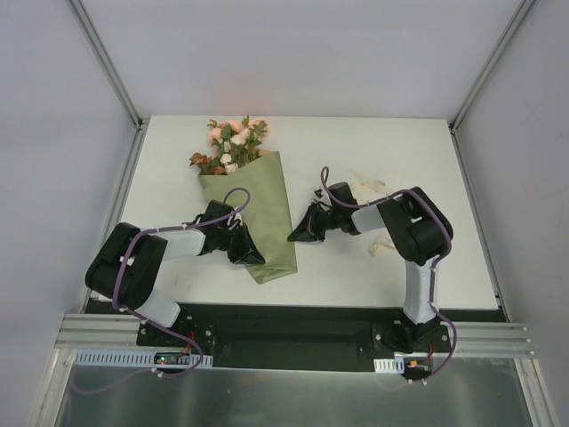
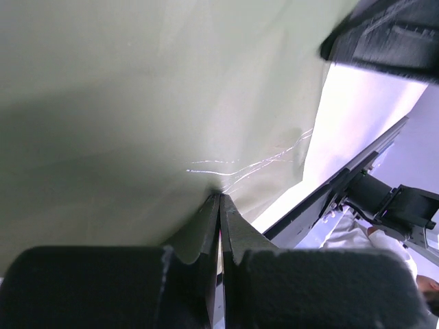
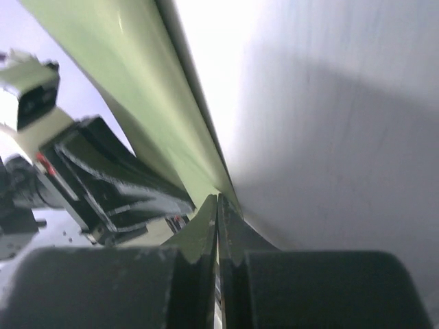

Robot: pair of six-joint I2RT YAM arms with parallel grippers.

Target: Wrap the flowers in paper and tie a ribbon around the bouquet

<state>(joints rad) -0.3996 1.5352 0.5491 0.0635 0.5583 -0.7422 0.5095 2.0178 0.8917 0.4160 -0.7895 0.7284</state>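
Your left claw (image 2: 219, 205), fingers together, presses the wrapped paper (image 1: 258, 213); your right claw (image 1: 293, 237), also closed, sits at its right edge. The ribbon (image 1: 364, 180) lies rightward past that arm, nearer it.

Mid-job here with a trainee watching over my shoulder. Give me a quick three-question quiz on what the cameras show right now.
1. True or false: the ribbon is already tied around the paper.
2. The flowers stick out of the paper at: A) its far end, B) its near end, C) both ends.
3. Fill in: the jaws of the left gripper and the right gripper are both ____.

Key: 1 false, the ribbon lies loose on the table, to the right of the paper. 2 A. 3 shut.
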